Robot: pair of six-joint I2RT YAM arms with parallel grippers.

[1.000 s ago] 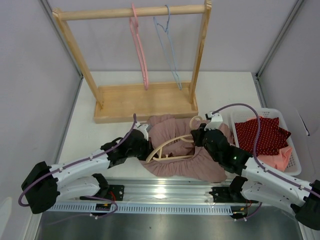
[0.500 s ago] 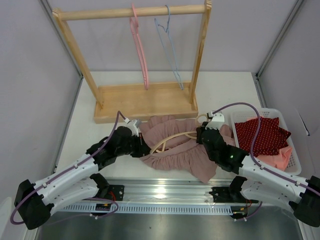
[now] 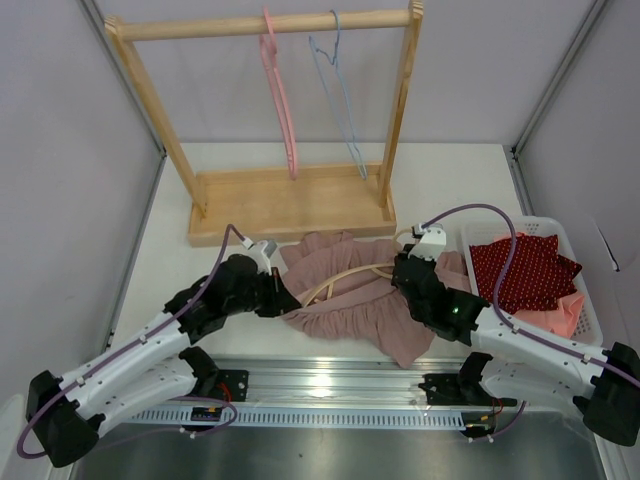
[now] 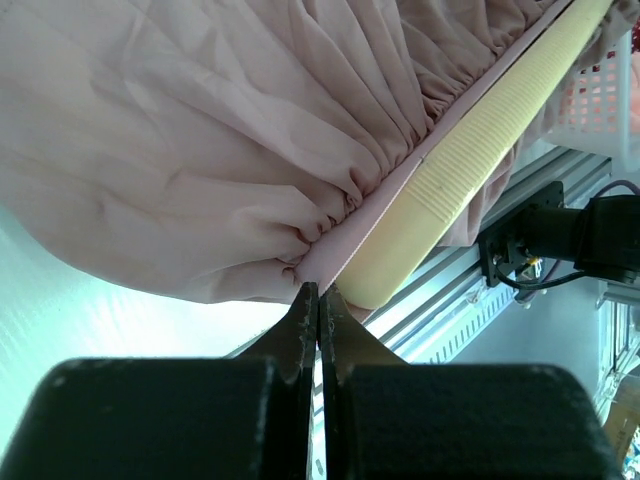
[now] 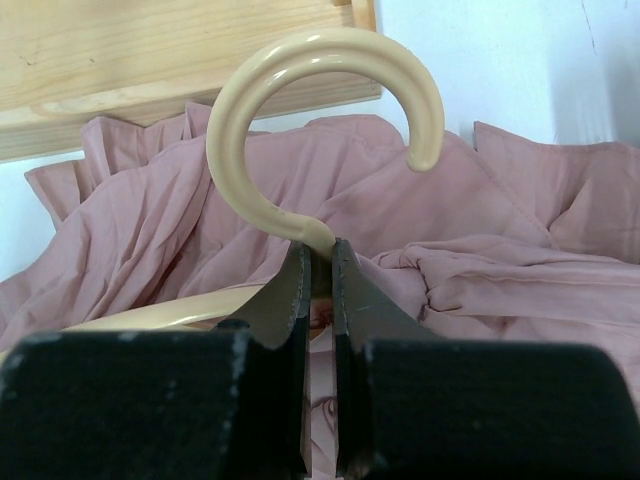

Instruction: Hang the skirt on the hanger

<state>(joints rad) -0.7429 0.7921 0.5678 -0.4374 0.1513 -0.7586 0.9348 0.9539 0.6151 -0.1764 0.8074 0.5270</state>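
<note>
The dusty pink skirt point(image 3: 345, 300) lies bunched on the white table in front of the wooden rack, with a cream hanger point(image 3: 340, 278) running through it. My left gripper point(image 3: 278, 297) is shut on the skirt's waistband point(image 4: 330, 255), right at the hanger's ribbed end point(image 4: 460, 175). The right gripper point(image 3: 400, 272) is shut on the neck of the hanger's hook point(image 5: 325, 120), which curls upward over the pink skirt point(image 5: 500, 270) in the right wrist view.
A wooden clothes rack point(image 3: 290, 205) stands at the back, carrying a pink hanger point(image 3: 280, 100) and a pale blue hanger point(image 3: 340, 95). A white basket point(image 3: 588, 300) at the right holds red dotted and pink cloth. A metal rail point(image 3: 330, 385) runs along the near edge.
My left gripper has pulled the waistband leftward, stretching the skirt out along the hanger. The right gripper has shifted slightly with the hook, and the skirt lies flatter and wider.
</note>
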